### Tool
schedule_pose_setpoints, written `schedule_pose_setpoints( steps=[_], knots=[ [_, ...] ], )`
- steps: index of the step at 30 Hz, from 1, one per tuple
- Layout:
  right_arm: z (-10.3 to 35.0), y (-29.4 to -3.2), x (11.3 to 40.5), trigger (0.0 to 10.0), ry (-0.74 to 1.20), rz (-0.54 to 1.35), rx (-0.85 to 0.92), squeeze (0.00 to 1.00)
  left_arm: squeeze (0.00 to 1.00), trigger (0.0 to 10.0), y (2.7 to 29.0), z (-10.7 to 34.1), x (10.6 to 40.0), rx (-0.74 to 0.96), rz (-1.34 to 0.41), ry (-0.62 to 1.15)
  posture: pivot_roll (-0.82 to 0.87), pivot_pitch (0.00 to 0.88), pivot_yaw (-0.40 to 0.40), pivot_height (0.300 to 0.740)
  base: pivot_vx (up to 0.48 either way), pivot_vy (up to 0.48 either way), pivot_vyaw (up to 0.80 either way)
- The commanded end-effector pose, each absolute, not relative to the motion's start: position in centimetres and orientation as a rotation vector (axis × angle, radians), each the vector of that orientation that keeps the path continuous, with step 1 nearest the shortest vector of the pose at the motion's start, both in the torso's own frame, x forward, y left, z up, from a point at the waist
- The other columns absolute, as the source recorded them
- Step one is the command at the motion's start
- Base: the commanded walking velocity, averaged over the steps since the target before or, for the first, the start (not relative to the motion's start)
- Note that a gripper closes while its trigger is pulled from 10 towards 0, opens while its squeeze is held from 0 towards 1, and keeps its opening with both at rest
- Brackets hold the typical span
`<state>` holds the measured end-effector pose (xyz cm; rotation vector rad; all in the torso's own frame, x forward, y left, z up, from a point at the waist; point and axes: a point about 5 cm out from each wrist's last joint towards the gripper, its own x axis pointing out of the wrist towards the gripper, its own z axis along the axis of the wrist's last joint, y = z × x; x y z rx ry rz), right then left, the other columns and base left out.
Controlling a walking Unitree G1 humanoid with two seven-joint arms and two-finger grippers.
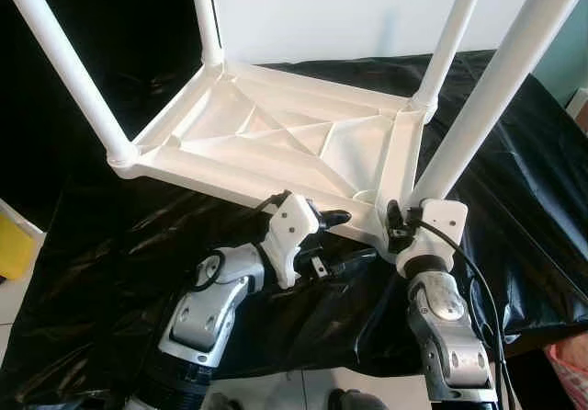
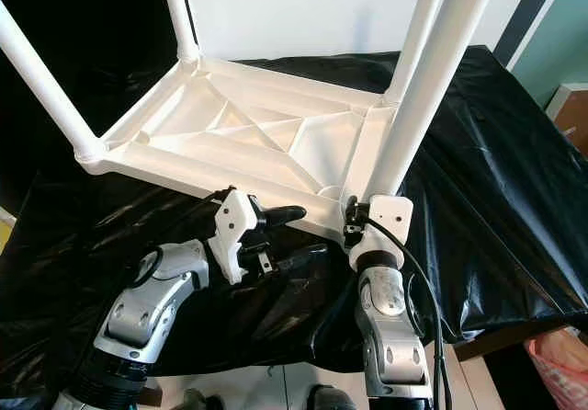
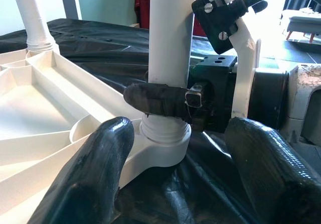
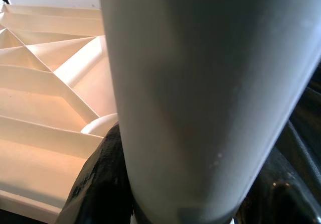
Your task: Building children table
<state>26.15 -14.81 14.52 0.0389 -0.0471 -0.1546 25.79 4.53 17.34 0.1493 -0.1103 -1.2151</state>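
Observation:
A white plastic children's table (image 1: 276,139) lies upside down on a black sheet, with its legs pointing up. My right gripper (image 1: 397,222) is shut on the near right leg (image 1: 487,97), just above the corner socket. In the left wrist view one black finger (image 3: 155,101) wraps around that leg (image 3: 173,33). The same leg (image 4: 200,83) stands close up in the right wrist view. My left gripper (image 1: 342,241) is open at the table's near edge. It points at the gripped leg, and nothing lies between its fingers (image 3: 95,179).
The black plastic sheet (image 1: 514,199) covers the work surface and drapes over its near edge. A yellow object (image 1: 14,244) sits at the far left. A pink mesh bag (image 1: 570,369) is on the floor at the lower right. The other legs (image 1: 64,61) rise at the left and back.

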Motion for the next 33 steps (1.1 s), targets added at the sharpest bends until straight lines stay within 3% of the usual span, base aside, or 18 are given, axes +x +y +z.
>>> schedule_pose_setpoints(
  steps=[1,8,10,19,24,25,26,28,32,33],
  knots=[
    [13.1,-14.7,25.8,10.0,0.039,-0.195,0.043,0.0,0.0,10.0,4.7,17.6,26.1,0.145,-1.135,-0.118,-0.13,0.137,0.023,0.74,0.0,0.0,0.0],
    [13.4,-14.3,25.7,10.0,0.02,-0.182,0.026,0.0,0.0,10.0,4.7,17.6,26.0,0.144,-1.134,-0.117,-0.13,0.138,0.022,0.74,0.0,0.0,0.0],
    [13.6,-14.3,25.7,10.0,0.007,-0.174,0.02,1.0,0.0,10.0,4.8,17.5,26.0,0.145,-1.133,-0.115,-0.13,0.138,0.022,0.74,0.0,0.0,0.0],
    [14.7,-15.7,25.6,10.0,-0.064,-0.075,0.021,1.0,0.0,10.0,4.8,17.5,25.9,0.143,-1.136,-0.111,-0.14,0.138,0.024,0.74,0.0,0.0,0.0],
    [15.1,-17.0,25.3,10.0,-0.08,0.087,-0.007,0.97,0.0,10.0,4.8,17.3,25.9,0.144,-1.146,-0.107,-0.14,0.137,0.024,0.74,0.0,0.0,0.0],
    [15.1,-17.3,25.2,10.0,-0.077,0.149,-0.015,0.0,0.0,10.0,4.7,17.3,25.8,0.144,-1.15,-0.105,-0.15,0.136,0.027,0.74,0.0,0.0,0.0],
    [15.1,-17.3,25.2,10.0,-0.077,0.149,-0.015,0.0,0.0,10.0,4.7,17.3,25.8,0.144,-1.15,-0.105,-0.15,0.136,0.027,0.74,0.0,0.0,0.0],
    [15.1,-17.5,25.1,10.0,-0.053,0.426,-0.07,0.0,0.0,10.0,4.5,17.2,25.8,0.145,-1.163,-0.104,-0.16,0.128,0.027,0.74,0.0,0.0,0.0],
    [15.1,-17.6,25.0,10.0,-0.048,0.483,-0.083,0.0,0.0,10.0,4.4,17.2,25.8,0.145,-1.165,-0.104,-0.16,0.128,0.027,0.74,0.0,0.0,0.0],
    [15.2,-18.0,25.3,10.0,-0.026,0.57,-0.101,0.0,0.0,10.0,4.5,17.2,25.8,0.147,-1.164,-0.104,-0.15,0.122,0.025,0.74,0.0,0.0,0.0]
  ],
)
